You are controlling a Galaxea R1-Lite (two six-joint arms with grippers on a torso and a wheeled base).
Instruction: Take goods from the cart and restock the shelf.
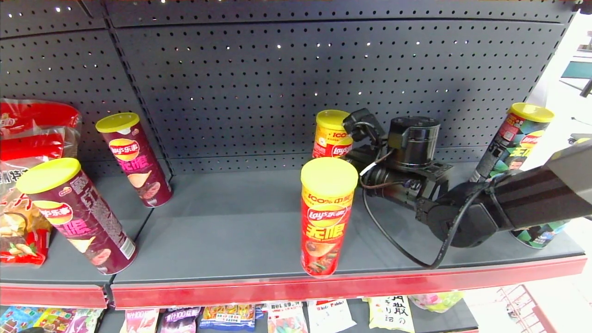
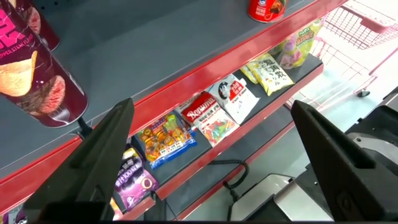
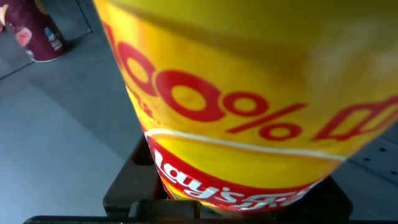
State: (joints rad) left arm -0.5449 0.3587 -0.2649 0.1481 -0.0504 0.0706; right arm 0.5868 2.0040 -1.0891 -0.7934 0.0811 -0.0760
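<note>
A red and yellow chip can [image 1: 329, 134] stands at the back of the grey shelf [image 1: 231, 231], against the pegboard. My right gripper [image 1: 355, 138] is shut on it from the right; the same can [image 3: 236, 93] looms close in the right wrist view, held between dark fingers. A second red and yellow can [image 1: 326, 217] stands upright near the shelf's red front lip. My left gripper [image 2: 212, 106] hangs open and holds nothing, in front of and below the shelf edge.
Two maroon cans [image 1: 134, 157] [image 1: 76, 215] stand on the left, beside red snack bags [image 1: 27, 152]. A dark green can [image 1: 518, 138] stands at far right. Snack packets [image 2: 217, 112] fill the lower shelf. A pink cart [image 2: 367, 37] stands to the right.
</note>
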